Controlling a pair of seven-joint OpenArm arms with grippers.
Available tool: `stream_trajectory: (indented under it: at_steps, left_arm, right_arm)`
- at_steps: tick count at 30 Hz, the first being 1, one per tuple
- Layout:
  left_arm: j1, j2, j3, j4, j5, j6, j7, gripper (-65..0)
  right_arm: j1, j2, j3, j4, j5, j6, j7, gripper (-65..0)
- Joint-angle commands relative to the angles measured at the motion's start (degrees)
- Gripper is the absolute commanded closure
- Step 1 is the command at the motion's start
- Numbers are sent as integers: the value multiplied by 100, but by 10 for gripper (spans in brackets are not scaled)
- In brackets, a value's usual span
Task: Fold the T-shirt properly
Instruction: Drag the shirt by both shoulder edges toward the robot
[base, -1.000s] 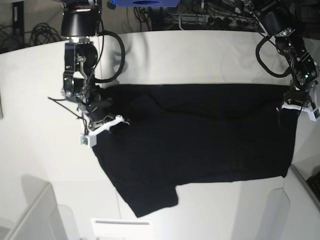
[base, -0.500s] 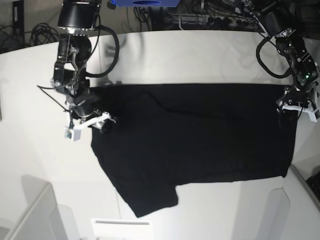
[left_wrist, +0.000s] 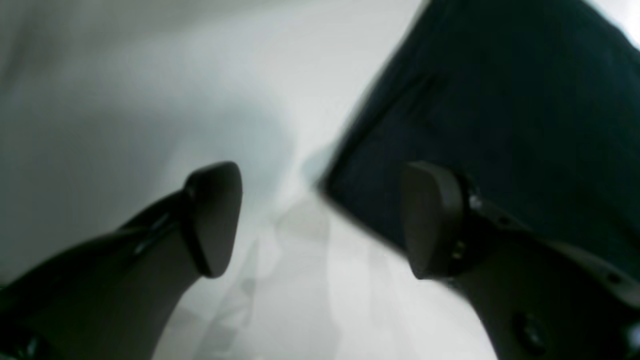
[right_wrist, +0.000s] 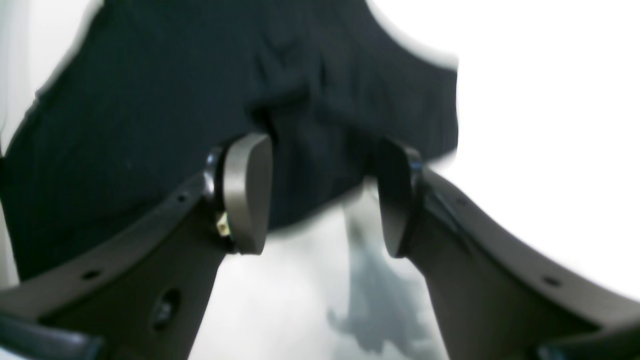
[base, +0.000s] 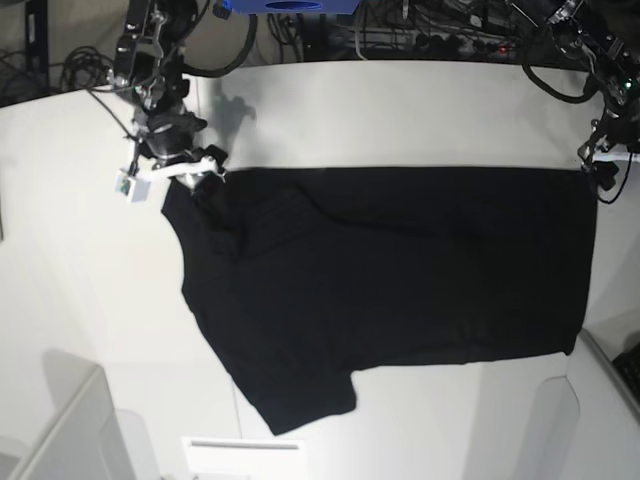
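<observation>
Because the black T-shirt (base: 400, 270) looks like soft, light cotton, spread across the pale table (base: 350, 120), it will probably sag between grips, so pinching both far corners seems wise. Near those corners, the left gripper (left_wrist: 320, 220) and right gripper (right_wrist: 325, 195) have their fingers parted, holding nothing.

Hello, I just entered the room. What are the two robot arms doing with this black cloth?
The robot is folding a black T-shirt, which lies spread on the white table, with a sleeve sticking out at the bottom of the main view. Both pincers are open and hold nothing: the left pincer and the right pincer hover near the shirt's two far corners. The fold does not look finished.
</observation>
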Motion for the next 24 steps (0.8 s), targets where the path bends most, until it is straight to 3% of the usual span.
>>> stream_trajectory:
  at_steps: [1, 4, 7, 15, 19, 24]
  left_arm:
    - [-6, -9, -154, 101, -17, -155, -145, -479]
    - [-15, 9, -313, -224, -8, -392, -137, -479]
    - [-77, 0, -313, -664, -8, -401, -137, -479]
    - [-490, -9, -304, -1077, -8, -410, -145, -479]
    - [-718, -9, -304, -1077, 45, -410, -145, -479]
    - [-903, -9, -216, -1085, 62, -384, -145, -479]
  right_arm:
    - [-78, -3, 0, 88, 84, 38, 195, -338]
    - [-385, -3, 9, 18, 708, 38, 503, -357]
    - [-535, 76, 35, -123, 1210, 38, 784, -357]
    - [-500, 138, 44, -501, 1236, 38, 934, -359]
    - [-535, 147, -9, -677, 1253, 47, 1382, -360]
    - [-465, 120, 44, -914, 1253, 346, 1619, -360]
